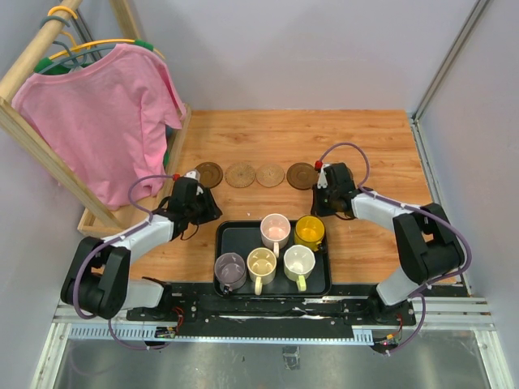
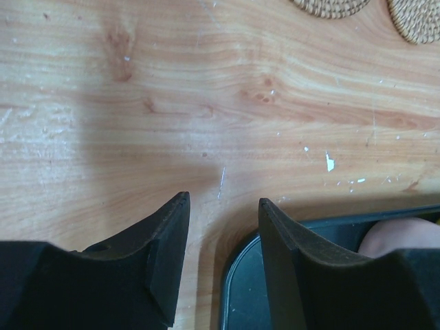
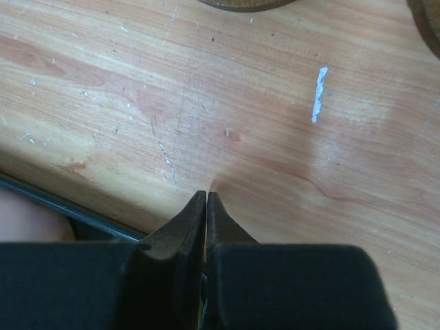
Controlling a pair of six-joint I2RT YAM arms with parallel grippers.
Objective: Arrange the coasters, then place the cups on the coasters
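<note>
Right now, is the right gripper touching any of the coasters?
Apart. The right wrist view shows the shut right gripper above bare table, with plain wood between its tips and the nearest coaster at the top edge.

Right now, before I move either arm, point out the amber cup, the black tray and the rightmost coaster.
amber cup (image 1: 309,232), top view, its open mouth.
black tray (image 1: 235,240), top view, bare floor near its far-left corner.
rightmost coaster (image 1: 302,174), top view, middle of its top.
</note>
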